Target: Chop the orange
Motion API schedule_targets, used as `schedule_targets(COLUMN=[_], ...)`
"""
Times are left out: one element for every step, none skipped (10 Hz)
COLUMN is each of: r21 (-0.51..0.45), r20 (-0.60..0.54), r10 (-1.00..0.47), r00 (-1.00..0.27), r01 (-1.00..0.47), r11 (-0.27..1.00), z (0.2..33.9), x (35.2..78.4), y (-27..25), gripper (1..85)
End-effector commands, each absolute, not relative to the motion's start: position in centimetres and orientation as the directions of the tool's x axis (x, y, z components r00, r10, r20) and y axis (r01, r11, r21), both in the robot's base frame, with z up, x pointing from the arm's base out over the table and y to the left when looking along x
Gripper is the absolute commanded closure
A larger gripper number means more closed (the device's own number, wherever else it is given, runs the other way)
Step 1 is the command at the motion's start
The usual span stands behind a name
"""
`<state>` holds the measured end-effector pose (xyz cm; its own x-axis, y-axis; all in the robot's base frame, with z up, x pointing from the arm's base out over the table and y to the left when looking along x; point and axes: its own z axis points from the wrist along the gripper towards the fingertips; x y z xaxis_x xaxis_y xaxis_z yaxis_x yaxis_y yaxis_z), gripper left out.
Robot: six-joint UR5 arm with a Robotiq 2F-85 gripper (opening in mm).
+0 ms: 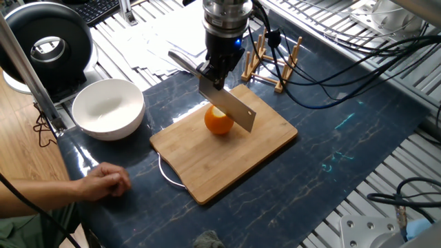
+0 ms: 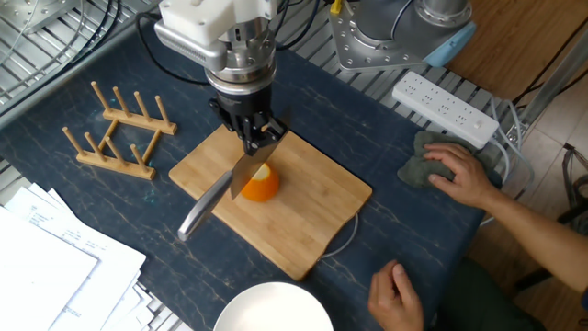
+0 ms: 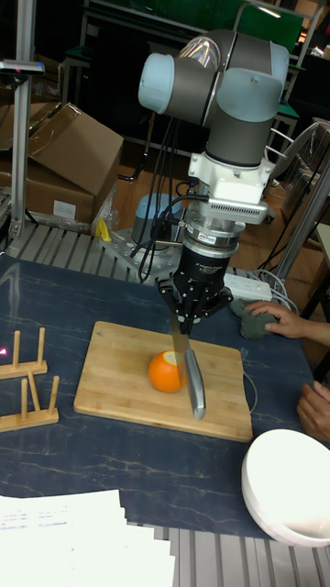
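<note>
The dark bench (image 1: pixel 358 131) carries a wooden cutting board (image 1: pixel 258 141), with a white bowl (image 1: pixel 108 108) to one side and a small wooden rack (image 2: pixel 118 131) to the other. Over the board hangs the gripper (image 2: pixel 256 140), its jaws clamped on a knife (image 1: pixel 231 107) near where handle meets blade. The blade slants down and rests on or just above the orange (image 1: pixel 219 122), which sits whole near the board's middle, pale cut face up. A person's hand (image 1: pixel 103 183) lies on the bench close to the board. The round fruit could roll from under an off-centre blade, or the knife could twist in the grip under pressure.
</note>
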<state>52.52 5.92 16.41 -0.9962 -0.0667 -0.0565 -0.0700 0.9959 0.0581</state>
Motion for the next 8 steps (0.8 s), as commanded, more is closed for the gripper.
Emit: schedule_targets(r21=[0.075, 0.075, 0.075, 0.075, 0.074, 0.074, 0.073, 0.072], r20=[-0.059, -0.059, -0.059, -0.062, -0.07, -0.073, -0.073, -0.073], r10=[-0.063, -0.063, -0.064, -0.064, -0.063, -0.065, -0.065, -0.068], r00=[-0.996, -0.996, -0.996, -0.996, -0.996, -0.995, -0.995, -0.995], r01=[-0.067, -0.067, -0.069, -0.069, -0.069, -0.07, -0.07, -0.073], r11=[0.995, 0.995, 0.995, 0.995, 0.995, 0.995, 0.995, 0.995], z=[16.4, 16.3, 16.2, 15.9, 15.5, 15.3, 15.2, 15.3], x=[52.4, 52.4, 52.4, 52.4, 52.5, 52.5, 52.5, 52.5], y=[6.2, 6.2, 6.1, 6.2, 6.2, 6.1, 6.1, 6.0], gripper=[84.3, 84.3, 84.3, 84.3, 84.3, 84.3, 84.3, 84.3])
